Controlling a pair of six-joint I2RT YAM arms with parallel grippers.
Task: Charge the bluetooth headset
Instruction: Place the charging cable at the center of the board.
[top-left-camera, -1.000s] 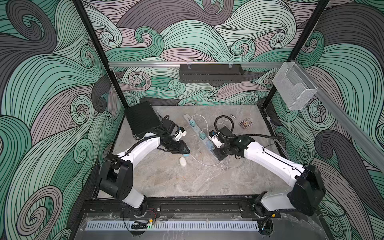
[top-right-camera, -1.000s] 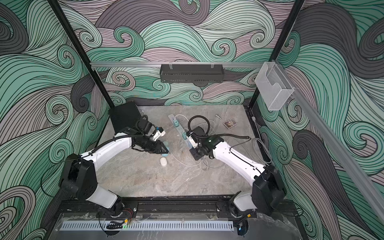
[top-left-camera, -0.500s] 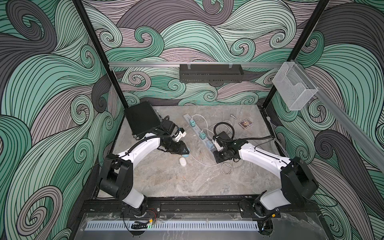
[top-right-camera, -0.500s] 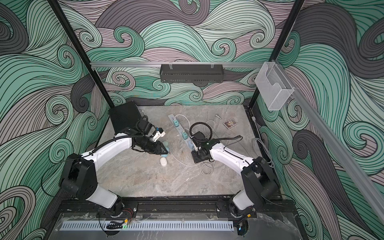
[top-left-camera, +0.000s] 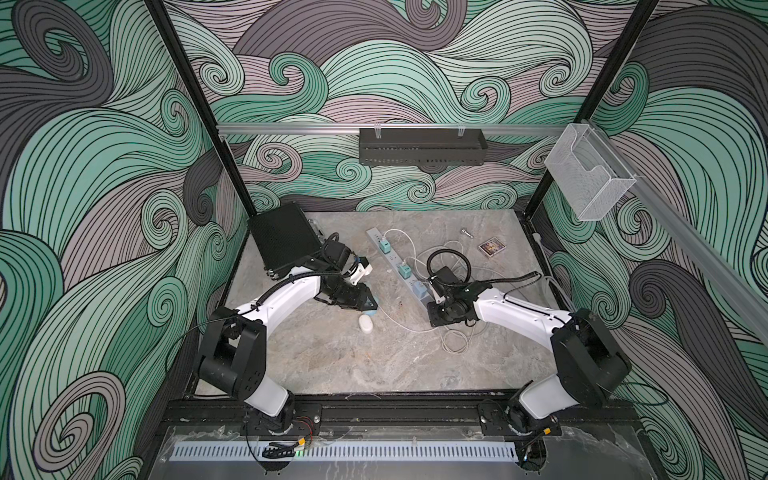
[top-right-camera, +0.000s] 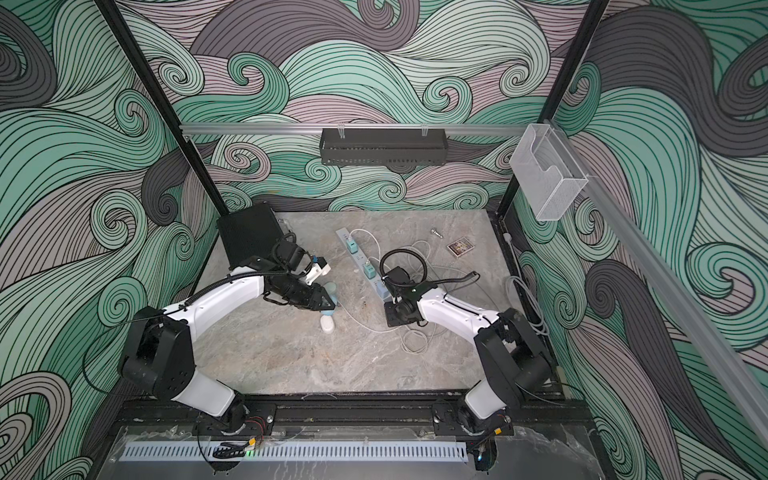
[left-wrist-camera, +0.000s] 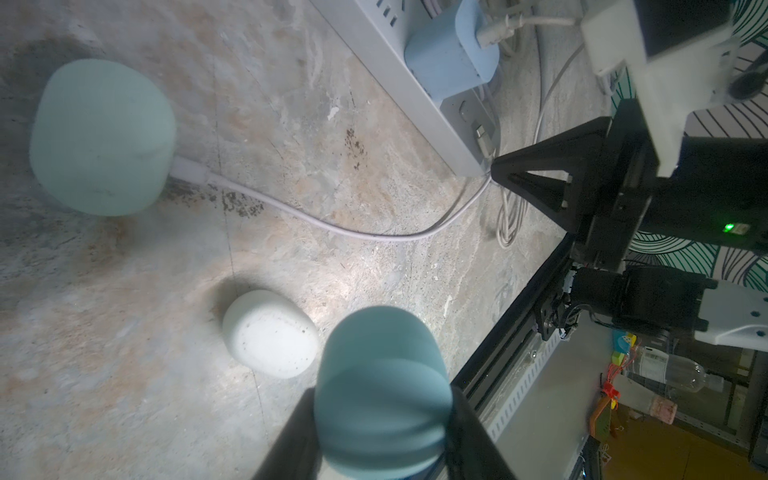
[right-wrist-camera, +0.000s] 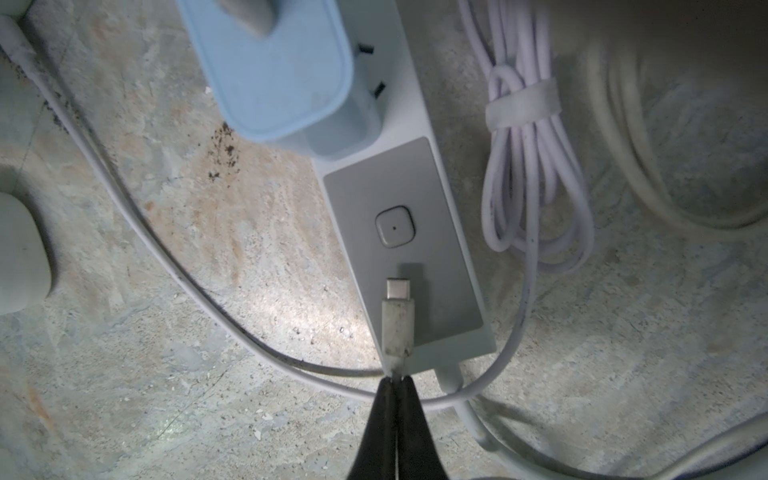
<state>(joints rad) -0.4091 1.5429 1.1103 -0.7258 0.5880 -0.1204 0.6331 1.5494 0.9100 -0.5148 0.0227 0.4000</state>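
On the marble surface (top-left-camera: 374, 365), the white earbud case (top-left-camera: 366, 323) lies beside the left tool (left-wrist-camera: 232, 266), closed on a teal case. The right tool (right-wrist-camera: 397, 376) pinches the USB-C plug (right-wrist-camera: 398, 309) over the power strip (right-wrist-camera: 419, 232), chargers beyond.

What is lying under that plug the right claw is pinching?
The plug, pinched by the right fingers, hovers above the power strip's grey end panel, near its button. Whether they touch is unclear.

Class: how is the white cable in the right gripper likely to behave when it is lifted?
The cable probably flops: it curves loosely across the table. Its plug looks stiff, jutting straight out of the shut right gripper. The strapped bundle would likely drag behind.
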